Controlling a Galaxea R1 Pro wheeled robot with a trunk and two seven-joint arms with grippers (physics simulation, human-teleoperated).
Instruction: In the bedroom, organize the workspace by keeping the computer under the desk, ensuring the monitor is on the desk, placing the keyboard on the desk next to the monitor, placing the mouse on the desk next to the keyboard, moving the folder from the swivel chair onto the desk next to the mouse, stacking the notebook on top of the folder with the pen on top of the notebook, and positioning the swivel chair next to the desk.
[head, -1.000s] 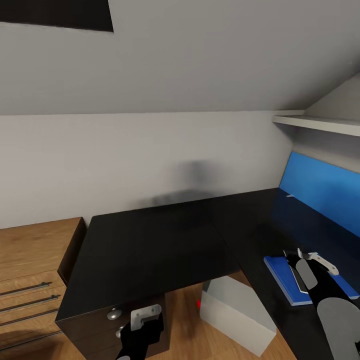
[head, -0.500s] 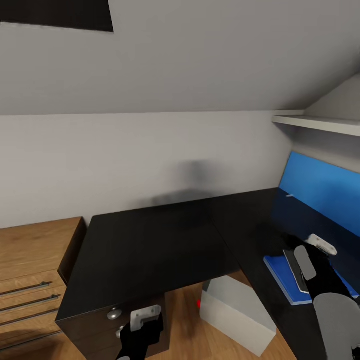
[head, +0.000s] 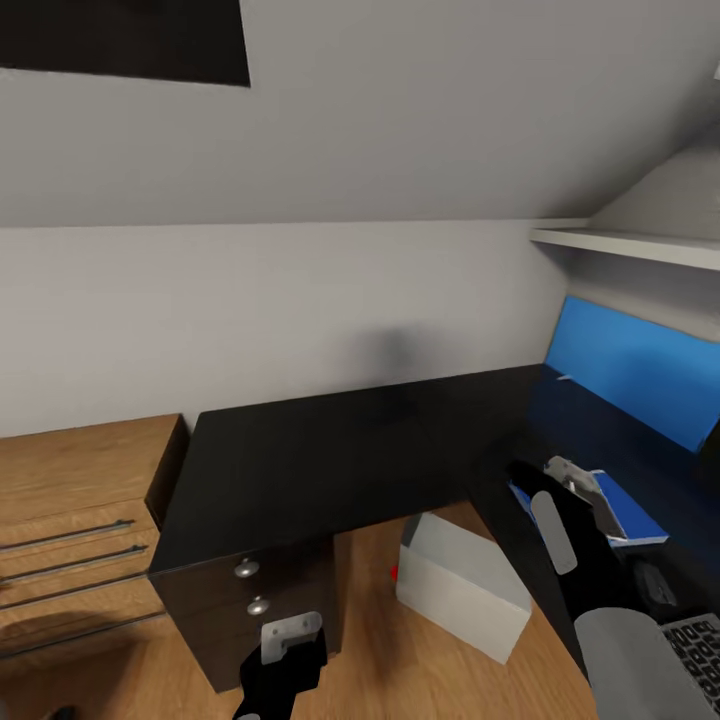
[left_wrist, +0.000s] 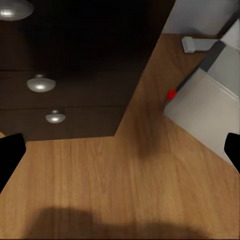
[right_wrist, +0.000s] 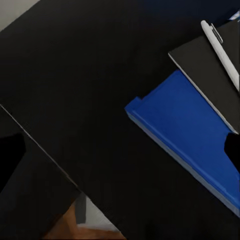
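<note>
R hand (head: 572, 478) open, empty, over folder (right_wrist: 192, 137) w/ notebook (right_wrist: 212, 75), pen (right_wrist: 220, 47).

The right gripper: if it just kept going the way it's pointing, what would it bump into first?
Most likely the black desk top, close beside the blue folder. The right gripper looks down on that surface, with the folder's corner near the middle of its line. Depth is unclear, so it might touch the folder's edge instead.

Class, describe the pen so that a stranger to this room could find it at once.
Start at the black desk and follow its right wing to the blue folder lying flat on it. A dark notebook sits on the folder, and the pen lies on that: a thin white stick, the only pale thing in the stack.
</note>
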